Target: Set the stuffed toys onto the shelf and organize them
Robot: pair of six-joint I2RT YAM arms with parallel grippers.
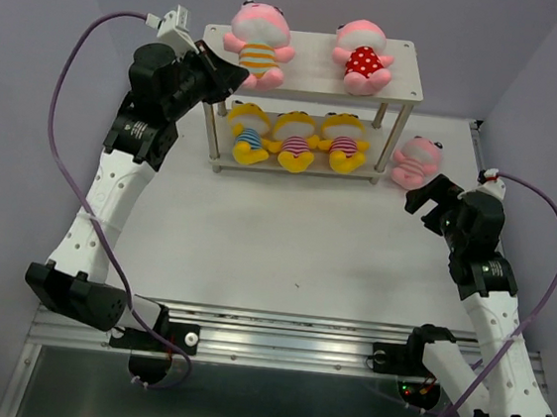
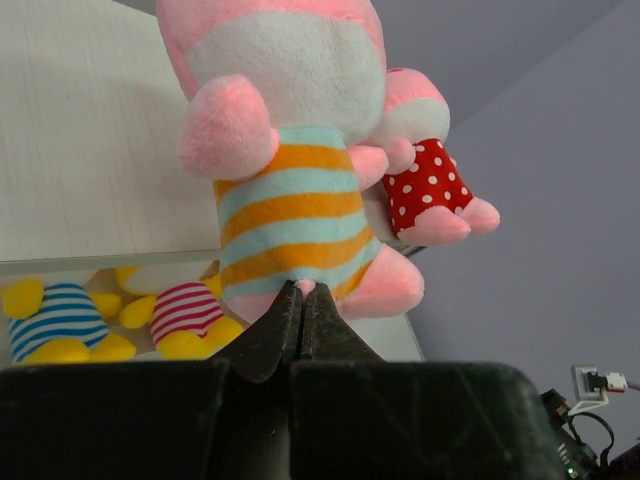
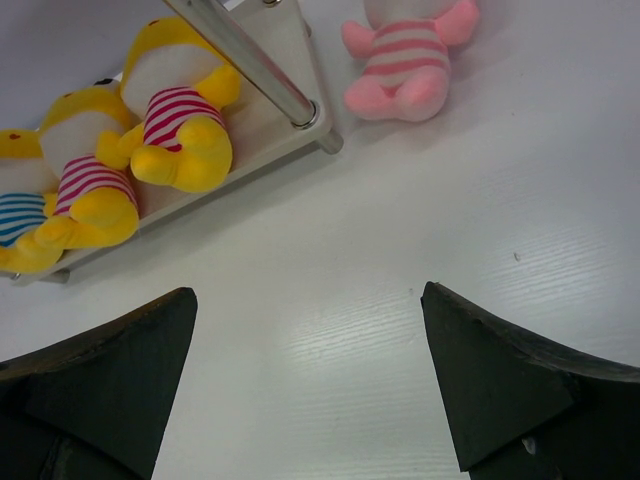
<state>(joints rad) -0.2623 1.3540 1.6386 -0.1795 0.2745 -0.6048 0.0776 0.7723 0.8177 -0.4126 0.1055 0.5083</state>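
Note:
The shelf (image 1: 310, 62) stands at the back of the table. On its top board sit a pink toy in orange and blue stripes (image 1: 258, 45) and a pink toy in red polka dots (image 1: 363, 50). Three yellow striped toys (image 1: 296, 141) lie on the lower board. A third pink striped toy (image 1: 418, 161) sits on the table by the shelf's right leg. My left gripper (image 1: 235, 73) is shut, its tips pinching the bottom of the orange-striped toy (image 2: 290, 190). My right gripper (image 1: 435, 193) is open and empty, just near of the pink toy on the table (image 3: 405, 55).
Purple walls close in the table on the left, back and right. The shelf's metal leg (image 3: 250, 55) stands between the yellow toys (image 3: 180, 110) and the pink toy. A purple cable (image 1: 74, 68) loops off the left arm.

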